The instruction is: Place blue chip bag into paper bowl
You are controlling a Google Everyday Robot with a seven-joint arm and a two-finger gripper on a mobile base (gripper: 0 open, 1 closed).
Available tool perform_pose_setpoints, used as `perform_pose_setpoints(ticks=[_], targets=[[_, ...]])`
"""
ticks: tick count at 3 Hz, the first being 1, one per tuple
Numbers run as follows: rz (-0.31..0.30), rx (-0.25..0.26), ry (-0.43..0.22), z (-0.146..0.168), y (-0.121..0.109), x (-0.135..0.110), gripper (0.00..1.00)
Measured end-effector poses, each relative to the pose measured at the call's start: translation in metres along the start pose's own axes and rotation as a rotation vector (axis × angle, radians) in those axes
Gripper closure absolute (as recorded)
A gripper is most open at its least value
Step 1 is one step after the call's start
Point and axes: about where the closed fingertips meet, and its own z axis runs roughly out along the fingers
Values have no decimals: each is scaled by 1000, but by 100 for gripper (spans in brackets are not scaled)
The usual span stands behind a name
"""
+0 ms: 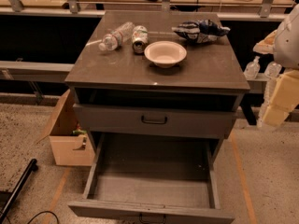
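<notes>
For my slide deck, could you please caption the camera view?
Blue chip bag beside paper bowl on cabinet top; arm at right, gripper partly cropped.

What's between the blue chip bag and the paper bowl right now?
Only bare tabletop, in the camera view; the blue chip bag sits behind and right of the paper bowl. The hand hangs beyond the table's right edge.

Gripper [279, 101] — right edge, beside the cabinet [205, 71], cropped by the frame, form indistinct. Bottom drawer [149, 190] — pulled out, front panel cut by the lower edge. Cardboard box [70, 141]: right side hidden behind the cabinet, contents indistinct. Blue chip bag [200, 31], plastic bottle [116, 36], crushed can [139, 38]: print too small to read. Slot under the cabinet top: dark, interior not discernible. Black pole [18, 181], lower left: runs off the frame.
</notes>
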Motion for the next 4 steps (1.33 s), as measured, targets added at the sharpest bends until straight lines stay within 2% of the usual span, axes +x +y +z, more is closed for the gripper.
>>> perform_pose_setpoints(ticks=[1,2,3,4], targets=[[0,0,0,0,0,0,0],[13,30,-37,6,-9,4,0],[80,109,-124,28,-46,26,0],[134,224,-183,57,-110,42,0]])
